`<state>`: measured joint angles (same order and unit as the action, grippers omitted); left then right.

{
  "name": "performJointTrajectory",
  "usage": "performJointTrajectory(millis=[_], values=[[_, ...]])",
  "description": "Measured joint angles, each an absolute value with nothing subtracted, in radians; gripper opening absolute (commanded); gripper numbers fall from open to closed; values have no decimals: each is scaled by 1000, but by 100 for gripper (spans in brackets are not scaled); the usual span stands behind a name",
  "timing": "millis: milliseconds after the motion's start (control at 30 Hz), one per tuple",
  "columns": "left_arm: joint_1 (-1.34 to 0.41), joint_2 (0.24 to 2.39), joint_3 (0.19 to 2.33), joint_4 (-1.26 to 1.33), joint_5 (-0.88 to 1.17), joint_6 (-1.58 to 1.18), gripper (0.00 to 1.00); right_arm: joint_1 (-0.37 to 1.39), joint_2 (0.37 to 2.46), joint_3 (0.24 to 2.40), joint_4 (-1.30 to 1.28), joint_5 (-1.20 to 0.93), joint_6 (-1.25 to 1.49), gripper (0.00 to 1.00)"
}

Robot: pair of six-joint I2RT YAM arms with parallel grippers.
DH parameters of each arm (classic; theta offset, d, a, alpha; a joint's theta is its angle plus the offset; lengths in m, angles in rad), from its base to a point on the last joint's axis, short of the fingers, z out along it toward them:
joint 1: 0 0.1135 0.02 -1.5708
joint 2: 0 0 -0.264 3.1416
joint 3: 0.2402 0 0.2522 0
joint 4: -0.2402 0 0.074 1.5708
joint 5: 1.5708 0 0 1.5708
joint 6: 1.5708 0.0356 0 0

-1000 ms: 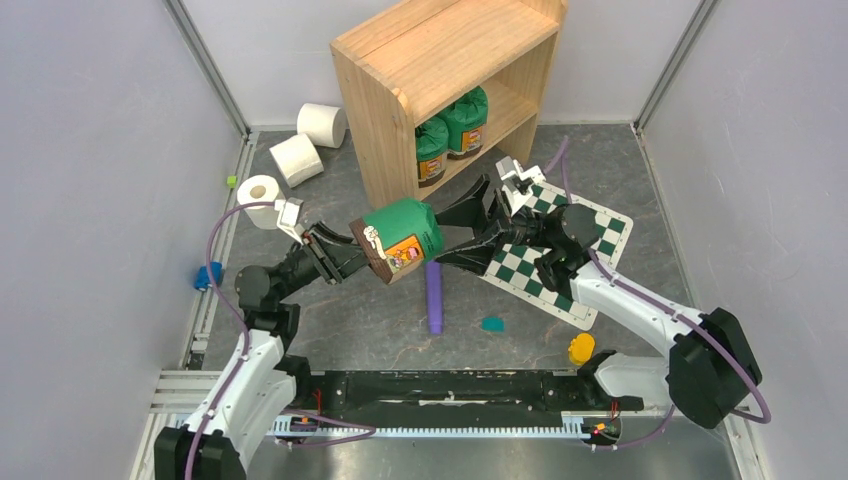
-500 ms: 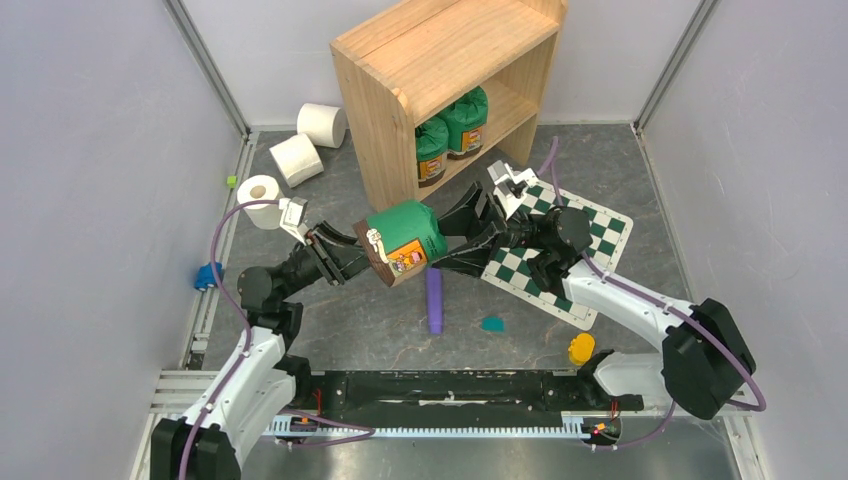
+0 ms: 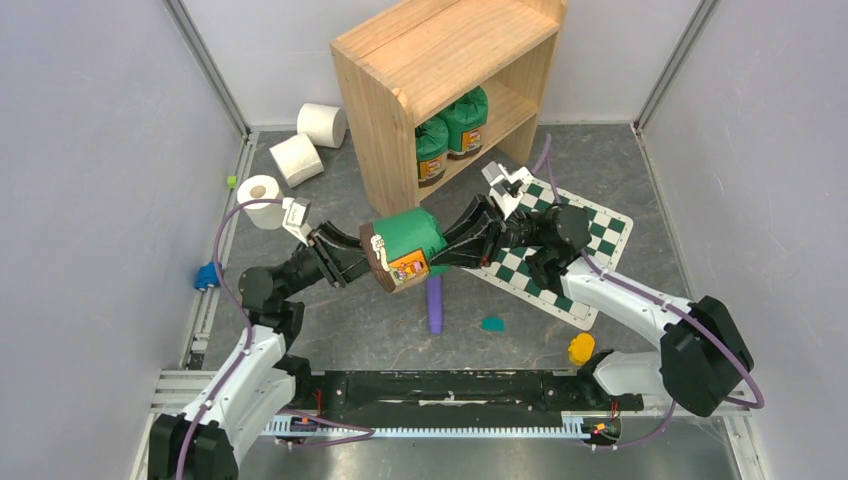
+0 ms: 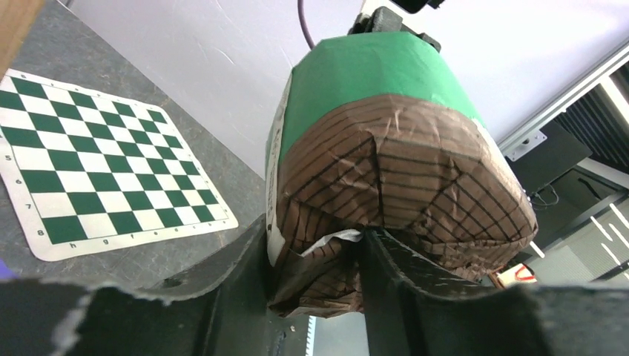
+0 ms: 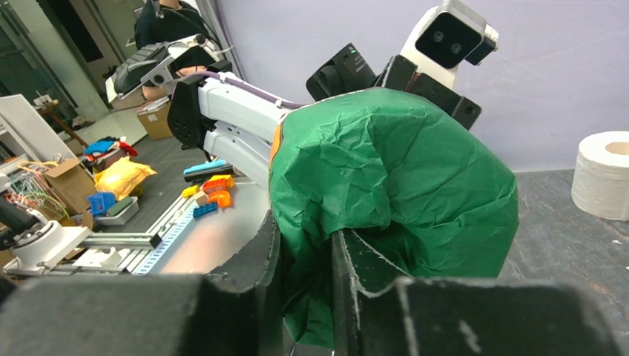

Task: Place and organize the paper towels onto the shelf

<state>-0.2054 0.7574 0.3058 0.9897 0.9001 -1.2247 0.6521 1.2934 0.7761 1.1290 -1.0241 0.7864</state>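
Note:
Three white paper towels lie on the floor left of the shelf (image 3: 450,70): one (image 3: 322,124) by the back wall, one (image 3: 296,159) in front of it, one (image 3: 262,200) upright near my left wrist and also in the right wrist view (image 5: 604,174). A green canister (image 3: 405,250) with a brown lid hangs on its side between my arms. My left gripper (image 3: 362,262) (image 4: 315,252) is shut on its crumpled brown lid end (image 4: 386,170). My right gripper (image 3: 442,252) (image 5: 304,252) is shut on a fold of its green end (image 5: 393,163).
Two more green canisters (image 3: 432,150) (image 3: 465,122) stand on the shelf's lower tier. A green-and-white checkered board (image 3: 560,250) (image 4: 96,163) lies under the right arm. A purple stick (image 3: 434,300), a teal piece (image 3: 492,323), a yellow piece (image 3: 580,348) and a blue piece (image 3: 206,276) lie on the floor.
My right gripper has gone from wide open to shut on the canister's green end. The canister has sunk slightly, with the left gripper still on its lid end.

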Motion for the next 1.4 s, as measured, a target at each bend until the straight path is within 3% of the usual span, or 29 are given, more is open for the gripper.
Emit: performJointTrajectory(millis=[233,400,600,800,1100,1400], values=[[-204,735,315,858,896,-1134,78,643,1251,828,940,-1083,703,0],[-202,664,430,461,848,-868,89,630,1208,1035,339,-1045,332,0],[-199,598,583,-15,639,-544,93,627,1213,1295,-296,-796,-73,0],[-199,588,630,-299,362,-365,99,624,1302,1473,-678,-461,-247,0],[-212,587,637,-506,5,-265,100,584,1436,1638,-871,9,-334,0],[-257,580,637,-525,-90,-256,100,395,1547,1750,-805,132,-398,0]])
